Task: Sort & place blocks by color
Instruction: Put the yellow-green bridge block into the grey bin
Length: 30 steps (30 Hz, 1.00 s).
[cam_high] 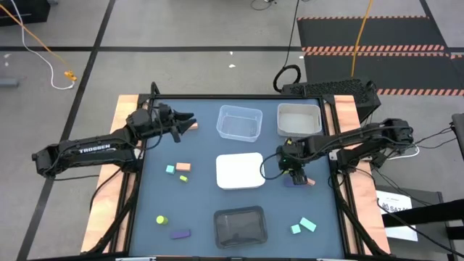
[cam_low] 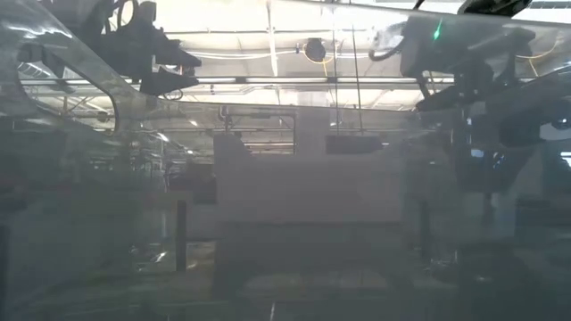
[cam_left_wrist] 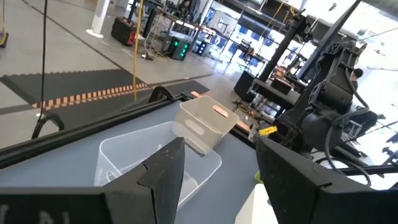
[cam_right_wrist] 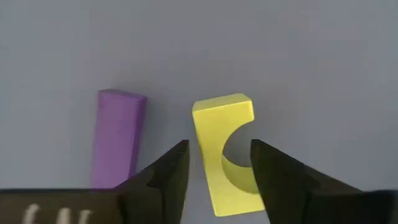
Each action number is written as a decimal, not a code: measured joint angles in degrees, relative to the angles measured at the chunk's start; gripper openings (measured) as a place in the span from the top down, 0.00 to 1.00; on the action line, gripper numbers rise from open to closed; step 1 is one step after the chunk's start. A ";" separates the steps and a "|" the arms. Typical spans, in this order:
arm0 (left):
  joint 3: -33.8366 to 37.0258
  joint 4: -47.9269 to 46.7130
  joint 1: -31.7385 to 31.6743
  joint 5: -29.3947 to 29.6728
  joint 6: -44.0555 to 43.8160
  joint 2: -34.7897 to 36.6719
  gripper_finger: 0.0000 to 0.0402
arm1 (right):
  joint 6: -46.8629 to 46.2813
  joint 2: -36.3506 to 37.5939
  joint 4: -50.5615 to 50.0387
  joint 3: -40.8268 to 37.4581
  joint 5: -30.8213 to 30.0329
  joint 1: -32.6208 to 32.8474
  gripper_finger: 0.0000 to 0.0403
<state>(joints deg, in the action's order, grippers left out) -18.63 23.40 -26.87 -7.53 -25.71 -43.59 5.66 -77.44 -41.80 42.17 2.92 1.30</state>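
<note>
In the right wrist view a yellow-green arch block (cam_right_wrist: 219, 149) lies flat on the dark table with a purple bar (cam_right_wrist: 118, 137) beside it. My right gripper (cam_right_wrist: 219, 163) is open and points down, one finger on each side of the arch; I see no touch. In the high view this gripper (cam_high: 296, 174) stands just right of the white tray (cam_high: 239, 172), hiding the arch, with the purple bar (cam_high: 289, 183) and a salmon piece (cam_high: 311, 181) at its foot. My left gripper (cam_high: 185, 123) is open and held above the table's far left part.
The clear tray (cam_high: 239, 122) and grey-beige tray (cam_high: 299, 119) stand along the far edge, and the black tray (cam_high: 241, 225) stands near the front. Teal, salmon and yellow-green blocks (cam_high: 179, 171) lie left of the white tray. A yellow-green cylinder (cam_high: 161, 219) and purple bar (cam_high: 180, 234) lie front left, two teal blocks (cam_high: 304, 225) front right.
</note>
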 joint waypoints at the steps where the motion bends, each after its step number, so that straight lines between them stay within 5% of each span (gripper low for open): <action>1: 0.00 -0.19 0.00 0.00 0.01 0.00 0.50 | 0.01 -0.47 0.00 0.00 0.00 0.02 0.65; 11: 0.00 -1.40 -0.04 0.00 1.44 -0.01 0.50 | 0.01 -2.28 -0.03 -0.02 0.09 -0.02 0.95; 21: 0.00 -1.31 -0.04 0.01 1.43 -0.01 0.50 | 2.49 3.04 1.02 -0.07 -0.32 -0.04 0.95; 30: 0.00 -1.03 -0.04 0.50 1.34 -0.01 0.50 | 9.26 12.44 20.58 -0.07 -11.09 -0.13 0.94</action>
<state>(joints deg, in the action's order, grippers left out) -18.63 22.37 -26.92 -7.03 -24.38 -43.61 14.92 -65.00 -21.22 42.11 -8.17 1.17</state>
